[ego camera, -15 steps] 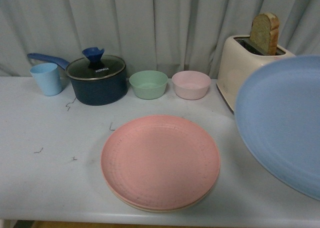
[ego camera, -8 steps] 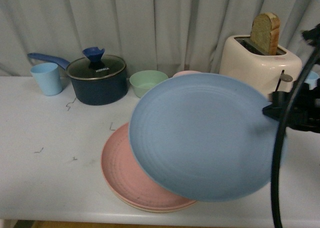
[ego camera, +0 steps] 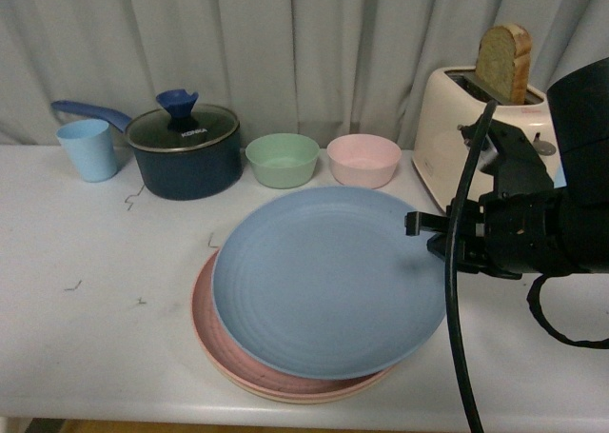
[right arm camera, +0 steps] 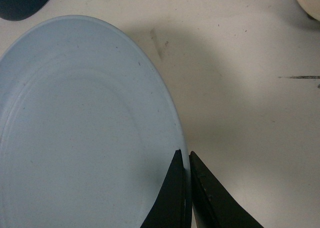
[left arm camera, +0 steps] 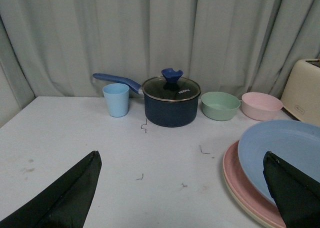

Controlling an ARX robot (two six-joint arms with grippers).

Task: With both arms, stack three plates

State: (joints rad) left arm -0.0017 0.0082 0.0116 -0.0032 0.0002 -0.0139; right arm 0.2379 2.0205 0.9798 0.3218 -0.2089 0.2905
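From the front, the light blue plate (ego camera: pixel 328 281) sits on top of the pink plate (ego camera: pixel 214 333), in front of the pot (ego camera: pixel 186 152) and to its right. It is shifted away from the pot, so a pink crescent shows on the pot's side. The cream plate (ego camera: pixel 285 398) peeks out as a thin edge at the bottom of the pile. The right gripper (ego camera: pixel 433 238) holds the blue plate's rim on the side far from the pot. Whether that side rests flat cannot be told. In the left wrist view, the left gripper (left arm camera: pixel 180 154) hangs over the tabletop (left arm camera: pixel 75 133) in front of the pot (left arm camera: pixel 170 102), its jaws wide apart and holding nothing. The blue plate (left arm camera: pixel 285 153) lies on the pink plate (left arm camera: pixel 235 170) off to the pot's right. In the right wrist view, the right gripper (right arm camera: pixel 184 155) is pinched narrow on the blue plate's (right arm camera: pixel 80 128) rim, one finger on each side of the edge.
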